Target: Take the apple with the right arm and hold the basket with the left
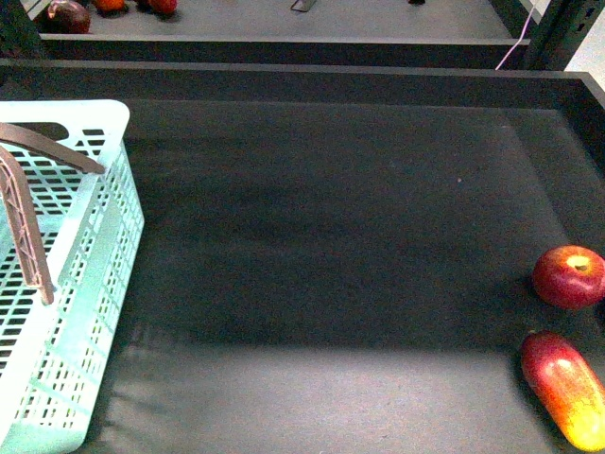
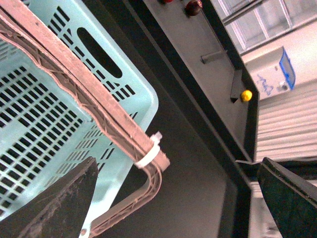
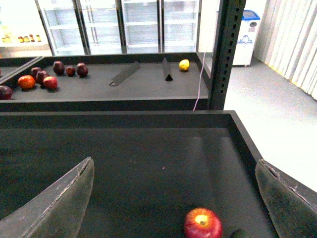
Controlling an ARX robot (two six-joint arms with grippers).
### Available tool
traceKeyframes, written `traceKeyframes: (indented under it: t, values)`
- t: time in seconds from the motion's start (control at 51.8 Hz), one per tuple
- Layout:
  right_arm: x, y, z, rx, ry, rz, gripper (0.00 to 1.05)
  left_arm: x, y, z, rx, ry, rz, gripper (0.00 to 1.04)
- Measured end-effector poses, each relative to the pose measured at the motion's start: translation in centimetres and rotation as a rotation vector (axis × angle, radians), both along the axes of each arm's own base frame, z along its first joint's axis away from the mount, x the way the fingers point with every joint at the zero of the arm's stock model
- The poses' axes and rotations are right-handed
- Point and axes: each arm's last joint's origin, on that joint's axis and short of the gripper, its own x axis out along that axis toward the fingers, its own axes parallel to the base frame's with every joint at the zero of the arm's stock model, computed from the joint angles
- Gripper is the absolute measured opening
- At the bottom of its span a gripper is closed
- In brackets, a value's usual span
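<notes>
The red apple [image 1: 569, 276] lies on the dark tray floor at the far right; it also shows in the right wrist view [image 3: 203, 224], between and below my open right gripper's [image 3: 176, 198] fingers, not touched. The light teal basket [image 1: 90, 284] stands at the left edge with its brown-mauve handles [image 1: 24, 222] up. In the left wrist view the basket wall [image 2: 54, 124] and a handle [image 2: 124, 144] tied with a white zip tie sit just beyond my open left gripper [image 2: 176, 198], which holds nothing. Neither arm shows in the front view.
An elongated red-and-yellow fruit [image 1: 567, 388] lies just in front of the apple. The tray's raised back wall [image 1: 302, 80] and right wall [image 1: 591, 113] bound the floor. A farther shelf holds several dark fruits [image 3: 44, 79], a yellow one [image 3: 184, 65] and a dark post [image 3: 225, 54].
</notes>
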Motion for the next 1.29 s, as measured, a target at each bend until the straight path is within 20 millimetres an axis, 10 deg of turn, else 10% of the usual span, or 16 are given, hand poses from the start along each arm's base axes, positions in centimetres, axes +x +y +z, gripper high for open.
traceKeyframes:
  t: [0.463, 0.946, 1.293]
  values:
    - [0.0, 0.0, 0.0, 0.0, 0.0, 0.0, 0.96, 10.3, 3.7, -4.1, -0.353, 0.137, 0.229, 0.98]
    - [0.0, 0.0, 0.0, 0.0, 0.0, 0.0, 0.96, 11.9, 4.8, -6.2, -0.385, 0.228, 0.304, 0.98]
    - [0.0, 0.0, 0.0, 0.0, 0.0, 0.0, 0.96, 12.5, 5.4, -6.3, -0.414, 0.281, 0.363, 0.29]
